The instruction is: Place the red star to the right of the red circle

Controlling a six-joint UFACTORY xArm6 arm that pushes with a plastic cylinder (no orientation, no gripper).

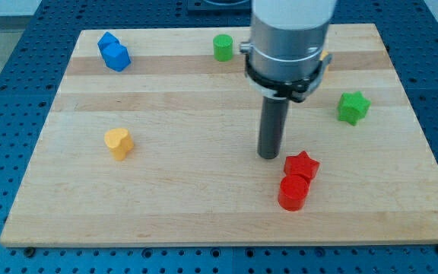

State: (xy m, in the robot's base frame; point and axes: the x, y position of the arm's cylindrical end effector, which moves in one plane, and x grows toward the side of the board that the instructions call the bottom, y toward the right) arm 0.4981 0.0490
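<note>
The red star [302, 165] lies low on the board at the view's right of centre. The red circle [293, 192] is a short cylinder just below it, and the two touch. My tip [269, 156] rests on the board just to the view's left of the red star, a small gap from it. The rod rises into the large grey arm body above.
A blue block [114, 52] sits at the view's top left, a green cylinder [222, 47] at the top centre, a green star [353, 107] at the right, a yellow heart [118, 143] at the left. Something yellow [326, 59] peeks from behind the arm. The wooden board [204, 221] ends near the red circle.
</note>
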